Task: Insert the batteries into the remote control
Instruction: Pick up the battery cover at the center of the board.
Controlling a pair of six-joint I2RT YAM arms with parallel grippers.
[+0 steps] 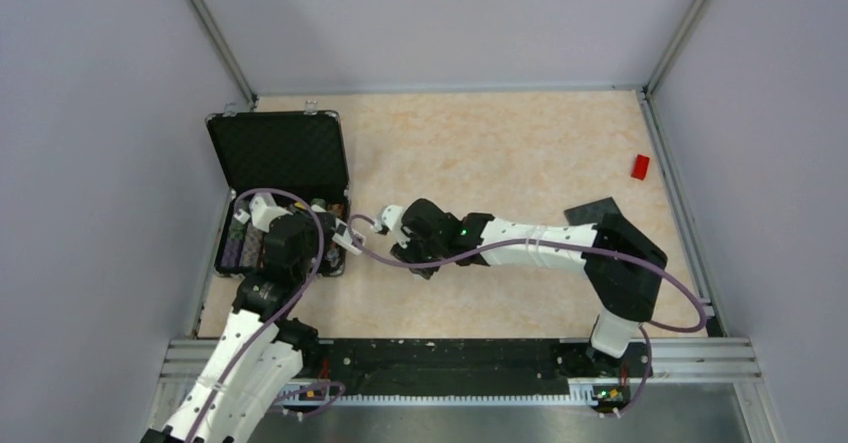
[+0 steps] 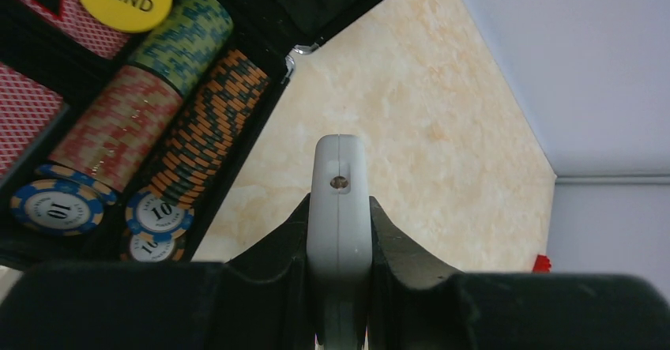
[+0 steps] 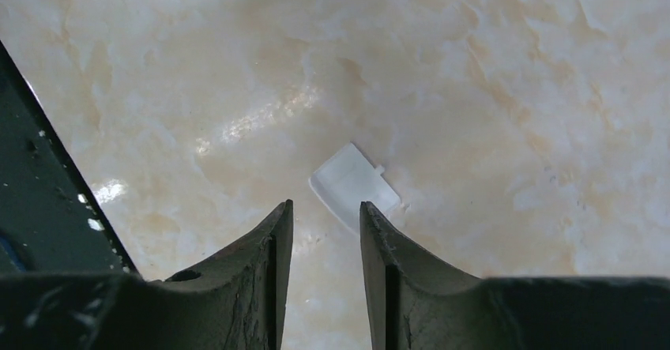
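Observation:
The remote control (image 2: 340, 160) shows edge-on as a slim white slab, pinched between the dark fingers of my left gripper (image 2: 338, 202), which is shut on it beside the chip case. In the top view that gripper (image 1: 345, 235) sits at the case's right edge. My right gripper (image 3: 325, 205) hovers low over the table, open with nothing between its fingers. A small white square cover piece (image 3: 351, 184) lies flat just beyond its tips, partly behind the right finger. In the top view the right gripper (image 1: 388, 221) is close to the left one. The batteries are out of view.
An open black case (image 1: 280, 153) with rows of poker chips (image 2: 190, 129) stands at the left; its dark wall (image 3: 39, 192) is near my right gripper. A red block (image 1: 640, 166) lies far right, and a dark flat piece (image 1: 592, 210) beside the right arm.

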